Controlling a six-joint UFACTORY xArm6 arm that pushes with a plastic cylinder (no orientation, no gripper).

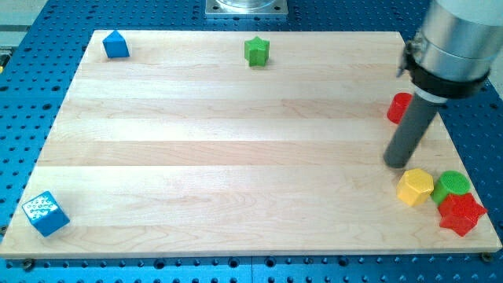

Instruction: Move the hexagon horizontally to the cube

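Note:
A yellow hexagon (415,187) lies near the board's right edge, low in the view. A blue cube (45,213) with a white dotted top sits at the bottom left corner. My tip (398,163) is the lower end of the dark rod, just above and slightly left of the yellow hexagon, a small gap apart from it. The rod hides part of a red block (399,107) at the right edge.
A green cylinder (453,185) and a red star (460,213) crowd the hexagon's right side. A green star (256,51) sits at top centre and a blue house-shaped block (115,45) at top left. The wooden board (236,157) rests on a blue perforated table.

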